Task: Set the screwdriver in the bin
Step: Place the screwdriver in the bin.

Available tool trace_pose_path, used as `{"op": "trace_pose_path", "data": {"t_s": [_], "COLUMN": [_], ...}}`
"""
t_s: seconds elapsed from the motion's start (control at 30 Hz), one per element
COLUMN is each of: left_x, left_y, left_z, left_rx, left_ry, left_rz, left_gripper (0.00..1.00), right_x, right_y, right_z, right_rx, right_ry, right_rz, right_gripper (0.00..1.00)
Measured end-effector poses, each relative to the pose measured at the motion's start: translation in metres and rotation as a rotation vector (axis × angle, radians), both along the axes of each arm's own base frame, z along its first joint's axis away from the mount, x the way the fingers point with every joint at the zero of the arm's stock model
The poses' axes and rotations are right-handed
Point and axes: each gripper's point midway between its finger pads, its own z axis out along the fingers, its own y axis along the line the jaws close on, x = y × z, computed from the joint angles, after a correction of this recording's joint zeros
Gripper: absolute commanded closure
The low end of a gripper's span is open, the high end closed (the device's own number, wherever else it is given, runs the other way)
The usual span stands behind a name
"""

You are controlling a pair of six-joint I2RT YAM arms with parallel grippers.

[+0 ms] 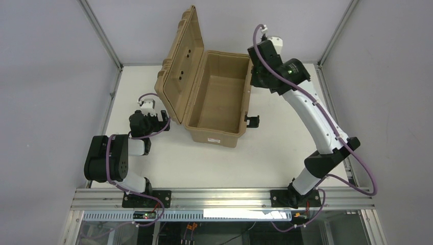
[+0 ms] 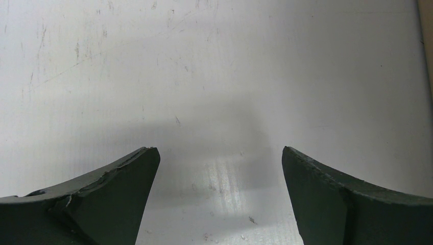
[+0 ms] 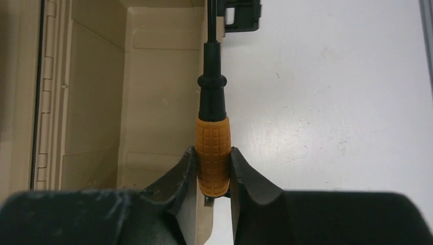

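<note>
Right tool (image 3: 213, 171) clamps the screwdriver (image 3: 212, 148) by its orange handle, shaft leading, above the open bin's (image 3: 158, 76) right wall; releasing here would probably strike the rim. Left tool (image 2: 219, 153) is spread wide, empty, over the counter (image 2: 204, 76).

matt tan plastic bin (image 1: 217, 99); screwdriver (image 3: 212, 153) grip ribbed orange.

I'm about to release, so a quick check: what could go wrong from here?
1. The right gripper holds the screwdriver directly above a side wall of the bin, not clearly over the cavity. If released now, it might strike the rim and bounce onto the table.
2. Its shaft points toward the black latch and could snag there.
</note>
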Motion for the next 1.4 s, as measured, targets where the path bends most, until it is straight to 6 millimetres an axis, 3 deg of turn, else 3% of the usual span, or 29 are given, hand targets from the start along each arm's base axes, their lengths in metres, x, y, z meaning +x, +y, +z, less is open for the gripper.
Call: {"op": "trace_pose_path", "data": {"t_s": [0.3,0.5,0.87,1.17,1.4], "left_x": [0.000,0.000,0.000,0.000,0.000], "left_y": [0.000,0.000,0.000,0.000,0.000], "left_z": [0.000,0.000,0.000,0.000,0.000], "left_rx": [0.000,0.000,0.000,0.000,0.000], "left_ry": [0.000,0.000,0.000,0.000,0.000], "left_rz": [0.000,0.000,0.000,0.000,0.000], "left_gripper": [0.01,0.01,0.01,0.01,0.01], "right_x": [0.001,0.010,0.022,0.023,0.019], "right_y": [0.063,0.092,0.109,0.120,0.125], "right_z": [-0.003,-0.022,-0.107,-0.201,-0.256], "right_rx": [0.017,0.010,-0.033,-0.072,-0.087], "right_ry": [-0.049,-0.047,0.046,0.154,0.226], "right_rz": [0.042,0.028,-0.010,-0.039,-0.051], "right_gripper": [1.00,1.00,1.00,1.00,0.95]}}
